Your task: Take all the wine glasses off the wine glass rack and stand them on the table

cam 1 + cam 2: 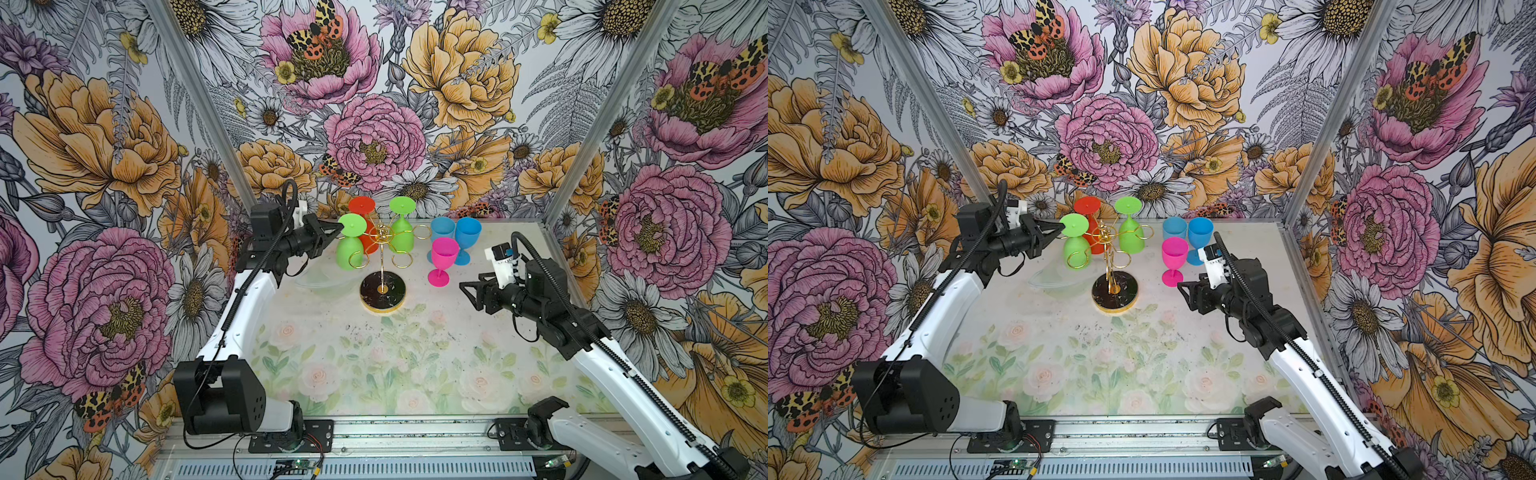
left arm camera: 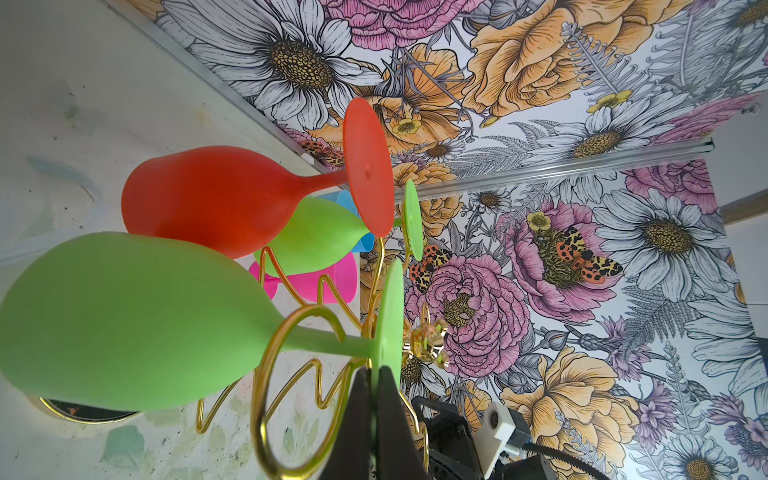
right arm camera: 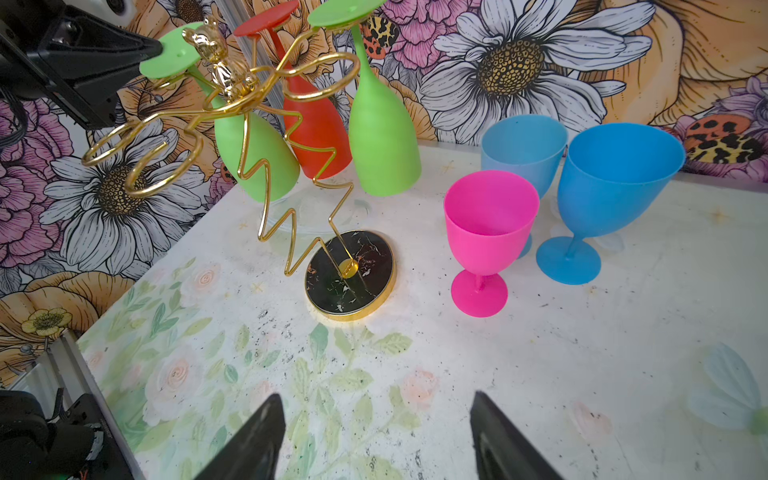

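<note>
So the floral-print white tabletop (image 1: 374,357) has the thin gold wire wine glass rack (image 1: 382,293) with a round black base standing towards the far side. A lime green plastic wine glass (image 1: 349,254) hangs upside down in its near-left loop. The left end effector (image 1: 340,227) is pinched tight on the edge of that glass's foot. The right end effector (image 3: 374,411), off to the right of the rack, is spread wide with nothing in it.

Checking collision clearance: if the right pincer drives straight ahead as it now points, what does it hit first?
Probably the wine glass rack, at its black disc base: the open right pincer aims roughly at it. The pink wine glass stands just off that line; depth is unclear.
</note>
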`<state>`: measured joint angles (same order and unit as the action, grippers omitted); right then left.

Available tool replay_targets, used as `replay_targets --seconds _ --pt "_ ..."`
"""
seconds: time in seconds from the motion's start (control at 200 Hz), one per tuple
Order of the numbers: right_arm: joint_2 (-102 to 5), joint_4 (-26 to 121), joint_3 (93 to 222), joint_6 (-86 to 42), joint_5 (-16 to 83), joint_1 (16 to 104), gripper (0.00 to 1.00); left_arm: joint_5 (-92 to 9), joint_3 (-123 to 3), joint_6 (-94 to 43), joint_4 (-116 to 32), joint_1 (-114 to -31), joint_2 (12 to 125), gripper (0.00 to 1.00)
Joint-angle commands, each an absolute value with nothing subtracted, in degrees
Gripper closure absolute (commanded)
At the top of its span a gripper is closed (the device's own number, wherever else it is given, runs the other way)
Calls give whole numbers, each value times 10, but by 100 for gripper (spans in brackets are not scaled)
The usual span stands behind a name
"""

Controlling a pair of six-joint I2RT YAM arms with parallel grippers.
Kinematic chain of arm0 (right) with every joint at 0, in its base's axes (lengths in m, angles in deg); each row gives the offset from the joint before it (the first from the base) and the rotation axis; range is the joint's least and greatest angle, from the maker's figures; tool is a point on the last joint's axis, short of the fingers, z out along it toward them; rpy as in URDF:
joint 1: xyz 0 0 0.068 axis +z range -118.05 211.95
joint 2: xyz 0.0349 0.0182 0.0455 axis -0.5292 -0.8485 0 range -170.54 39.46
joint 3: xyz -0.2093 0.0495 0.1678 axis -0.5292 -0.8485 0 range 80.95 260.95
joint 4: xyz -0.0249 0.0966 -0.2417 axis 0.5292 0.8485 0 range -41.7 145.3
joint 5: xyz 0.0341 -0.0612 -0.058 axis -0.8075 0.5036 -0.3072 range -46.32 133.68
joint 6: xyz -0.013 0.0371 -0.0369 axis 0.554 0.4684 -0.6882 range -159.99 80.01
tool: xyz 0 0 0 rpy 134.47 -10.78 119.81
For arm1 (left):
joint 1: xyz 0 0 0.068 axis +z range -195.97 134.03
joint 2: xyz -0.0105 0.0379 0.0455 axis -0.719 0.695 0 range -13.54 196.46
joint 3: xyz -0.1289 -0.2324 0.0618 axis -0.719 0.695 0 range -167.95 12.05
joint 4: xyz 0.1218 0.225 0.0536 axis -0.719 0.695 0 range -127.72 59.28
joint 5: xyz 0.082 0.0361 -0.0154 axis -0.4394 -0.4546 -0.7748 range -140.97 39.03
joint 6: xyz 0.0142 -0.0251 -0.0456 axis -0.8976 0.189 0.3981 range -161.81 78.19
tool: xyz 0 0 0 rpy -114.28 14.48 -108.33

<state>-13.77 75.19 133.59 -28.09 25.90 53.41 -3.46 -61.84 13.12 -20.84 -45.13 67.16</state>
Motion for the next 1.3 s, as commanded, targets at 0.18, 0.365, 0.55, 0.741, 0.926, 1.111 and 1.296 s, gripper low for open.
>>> replay_targets --seconds 0.18,0.365,0.55,0.741,0.926,1.111,1.296 --pt "-119 741 1330 -285 261 538 29 -23 -656 123 -211 -458 689 100" --pt "-117 741 1328 -284 259 538 29 -40 -661 126 -211 -453 697 100" --pt "-114 741 1328 -284 258 538 29 -61 -666 128 -211 -442 697 100" --pt "-117 741 1327 -283 253 538 29 -69 -671 129 -211 -430 694 100" --pt "-118 741 1326 -283 251 538 29 -82 -662 129 -211 -413 681 100" --pt "-121 740 1326 -282 246 538 29 -112 -643 129 -215 -394 652 100" --pt "-125 741 1327 -281 243 539 29 -130 -620 128 -215 -376 620 100"
